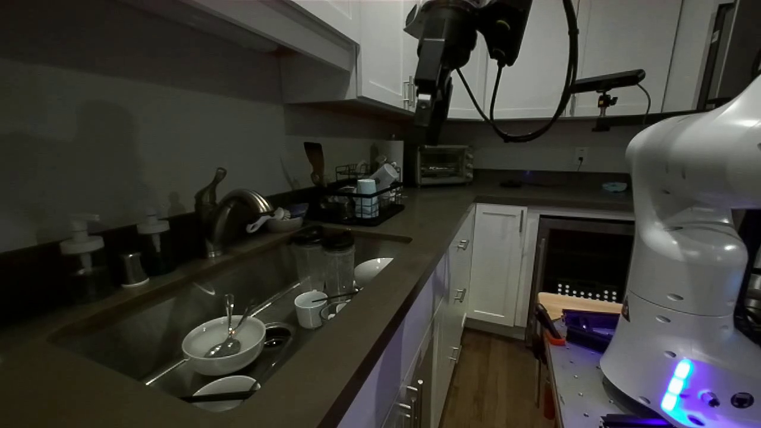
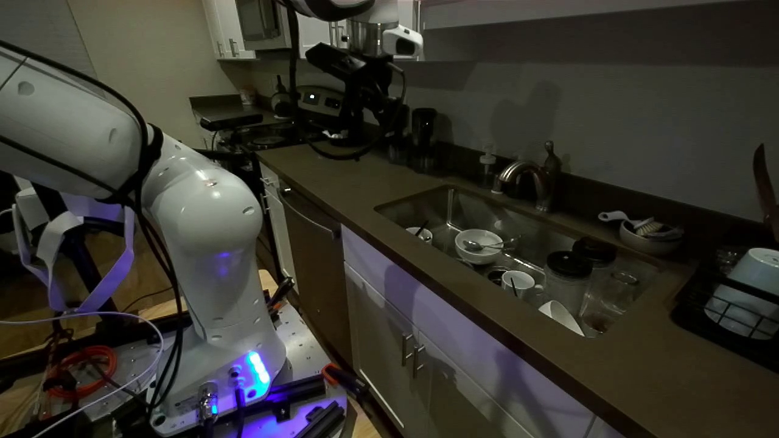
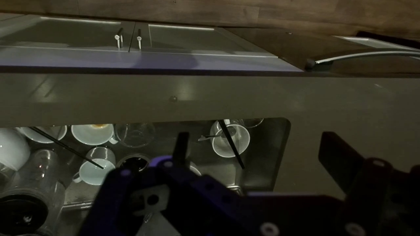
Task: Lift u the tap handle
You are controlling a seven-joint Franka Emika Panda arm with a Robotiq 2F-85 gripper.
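Black two-finger gripper (image 3: pixel 255 137): jaws spread wide, nothing held, well above long brown counter (image 2: pixel 347 182). Curved metal tap handle (image 1: pixel 210 186) @ back edge. Prob. best: hook from below, lift slowly w/o bumping arched metal spout (image 1: pixel 242 198).

You have dim light in all three views. The brightest thing you see is the blue light strip (image 2: pixel 258 367) low on the arm (image 2: pixel 213 267), almost washed out to cyan, and a violet tint lies on the cabinet fronts (image 2: pixel 365 258). Soft shadows fall across the wall (image 2: pixel 633 115) in both exterior views. Glints pick out the spout (image 1: pixel 252 199); the tap handle (image 1: pixel 209 190) looks duller. In your wrist view the gripper (image 3: pixel 255 141) is nearly black, its detail mostly lost, and the counter (image 3: pixel 229 95) carries a hazy reflection.
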